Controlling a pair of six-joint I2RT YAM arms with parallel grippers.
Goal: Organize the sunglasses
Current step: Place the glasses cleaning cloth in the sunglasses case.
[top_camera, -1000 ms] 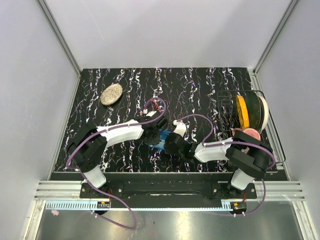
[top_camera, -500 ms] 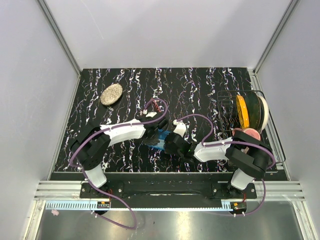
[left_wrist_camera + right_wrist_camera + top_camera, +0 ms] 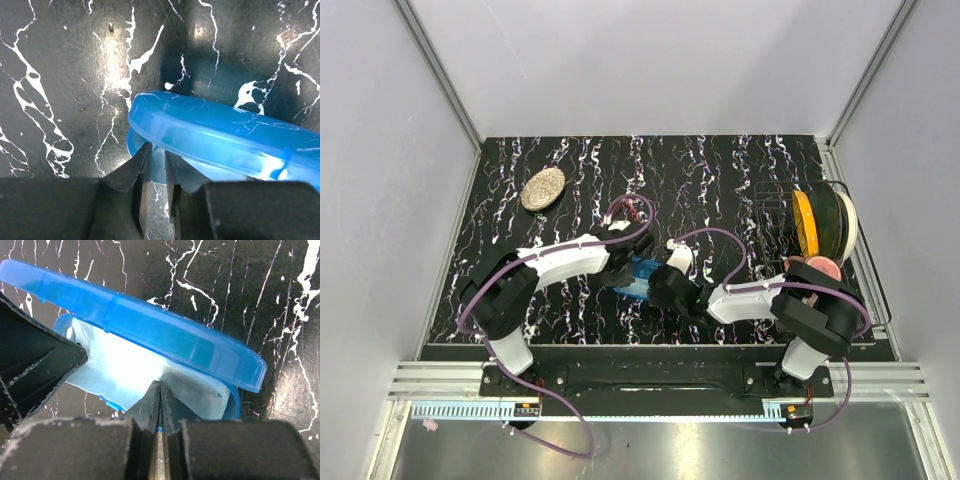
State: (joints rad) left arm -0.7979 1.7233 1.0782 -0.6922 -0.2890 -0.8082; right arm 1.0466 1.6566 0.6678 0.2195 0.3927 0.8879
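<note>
The left end effector and right end effector closely flanked the blue case; open surface lay behind, between oval pad and wire rack.

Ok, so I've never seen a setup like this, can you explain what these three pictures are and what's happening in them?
These are two robot arms bolted to a black marbled table. The wide picture looks down from above: the left arm and right arm meet over a blue glasses case. The other two come from cameras on each wrist, looking past that arm's own fingers. The left end effector sits at the case's lower rim, jaws narrowly apart; whether it grips is unclear. The right end effector is closed, its tips at a light blue cloth lying in the case under the half-raised lid. Also on the table: a beige oval object and a wire rack holding orange and white discs.
</note>
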